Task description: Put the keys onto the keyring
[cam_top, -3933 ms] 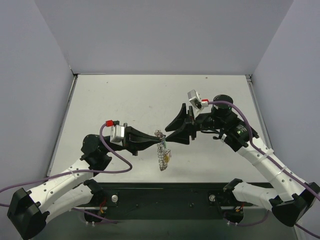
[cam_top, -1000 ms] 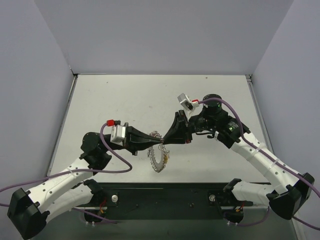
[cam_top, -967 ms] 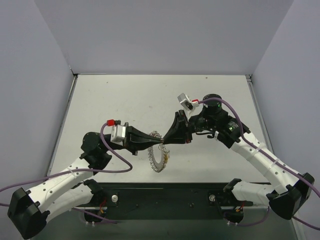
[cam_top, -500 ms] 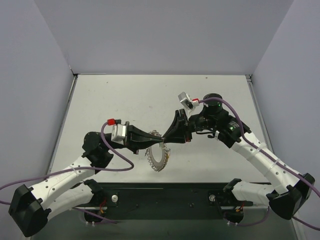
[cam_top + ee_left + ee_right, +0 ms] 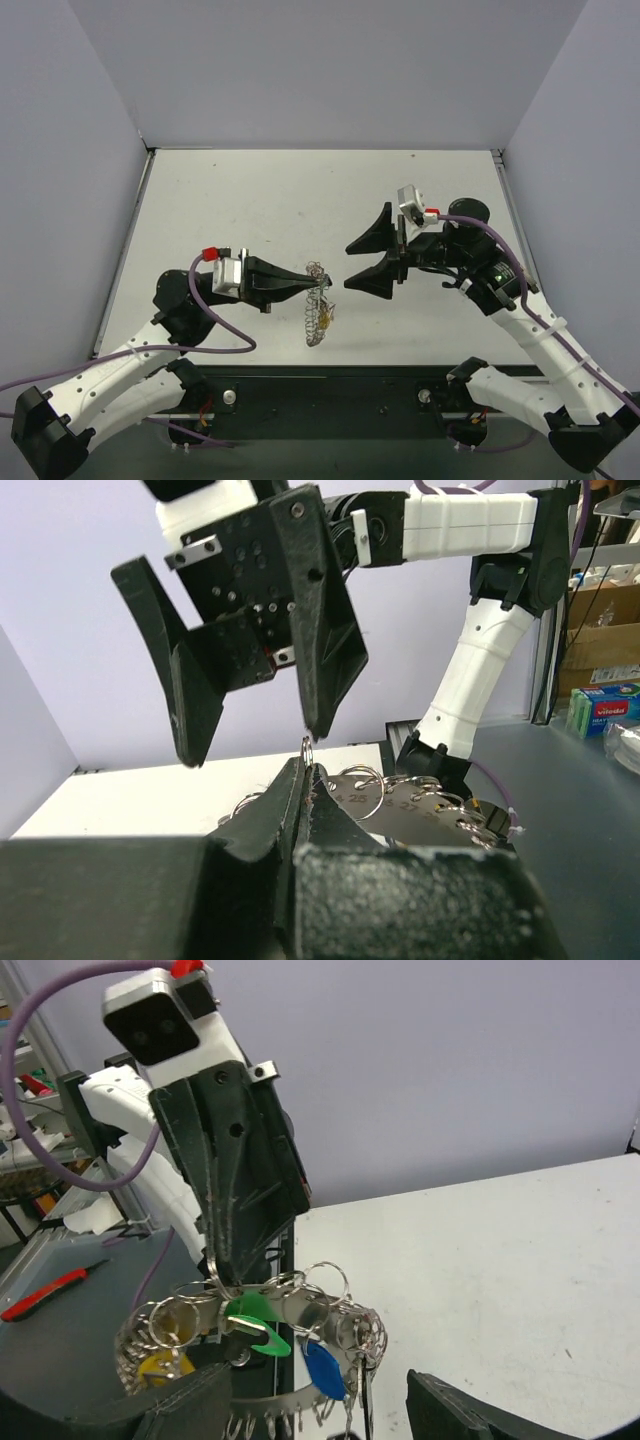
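Reaching level across the desk (image 5: 250, 200), the left claw (image 5: 318, 284) clenches the keyring (image 5: 314, 322); the right claw (image 5: 347, 266), facing it, stands released. One metal tag (image 5: 352, 797) reads 25.

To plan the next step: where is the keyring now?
In the top view, the keyring hangs from the left gripper near the table's front middle, with the open right gripper beside it.

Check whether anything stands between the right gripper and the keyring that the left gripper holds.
Nothing visible does. The right gripper, jaws apart, faces the keyring across an open gap. The keyring hangs from the tip of the shut left gripper.
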You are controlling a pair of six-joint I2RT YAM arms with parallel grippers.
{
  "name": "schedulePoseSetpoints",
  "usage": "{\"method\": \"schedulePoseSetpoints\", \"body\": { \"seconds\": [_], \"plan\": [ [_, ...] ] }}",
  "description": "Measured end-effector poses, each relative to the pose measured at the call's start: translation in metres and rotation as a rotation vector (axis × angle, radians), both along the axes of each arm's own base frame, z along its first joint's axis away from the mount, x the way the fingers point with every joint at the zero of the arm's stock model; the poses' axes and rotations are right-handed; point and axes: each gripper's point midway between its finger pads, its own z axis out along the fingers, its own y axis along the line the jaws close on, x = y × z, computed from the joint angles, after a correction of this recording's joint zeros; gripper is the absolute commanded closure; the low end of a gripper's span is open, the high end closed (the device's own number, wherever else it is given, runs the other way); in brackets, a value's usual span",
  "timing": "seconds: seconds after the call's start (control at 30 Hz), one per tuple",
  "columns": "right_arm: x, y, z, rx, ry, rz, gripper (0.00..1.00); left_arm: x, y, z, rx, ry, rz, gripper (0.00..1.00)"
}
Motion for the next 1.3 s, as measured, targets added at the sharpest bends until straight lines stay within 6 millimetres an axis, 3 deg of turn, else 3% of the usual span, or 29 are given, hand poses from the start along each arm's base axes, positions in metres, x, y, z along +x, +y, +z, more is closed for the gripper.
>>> {"method": "schedulePoseSetpoints", "body": {
  "seconds": [0.43, 0.83, 1.03, 1.13, 1.17, 1.23, 1.3],
  "plan": [
    [-0.016, 0.01, 0.025, 0.128, 0.003, 0.105, 0.39, 0.002, -0.002, -0.006, 0.02, 0.023, -0.001, 1.0],
    [-0.024, 0.032, 0.014, 0.114, 0.071, 0.183, 0.49, 0.002, -0.003, -0.007, 0.023, 0.035, -0.008, 1.0],
    [-0.029, 0.036, 0.01, 0.103, 0.073, 0.206, 0.65, 0.002, -0.004, -0.007, 0.024, 0.036, -0.007, 1.0],
    [-0.03, 0.037, 0.009, 0.097, 0.076, 0.212, 0.8, 0.002, -0.004, -0.008, 0.025, 0.037, -0.007, 1.0],
    [-0.03, 0.037, 0.009, 0.096, 0.077, 0.213, 0.91, 0.003, -0.004, -0.008, 0.025, 0.037, -0.006, 1.0],
    [-0.031, 0.037, 0.009, 0.093, 0.074, 0.219, 1.0, 0.004, -0.004, -0.008, 0.024, 0.041, -0.001, 1.0],
    [-0.031, 0.037, 0.01, 0.093, 0.064, 0.219, 1.0, 0.005, -0.004, -0.008, 0.023, 0.049, 0.003, 1.0]
  ]
}}
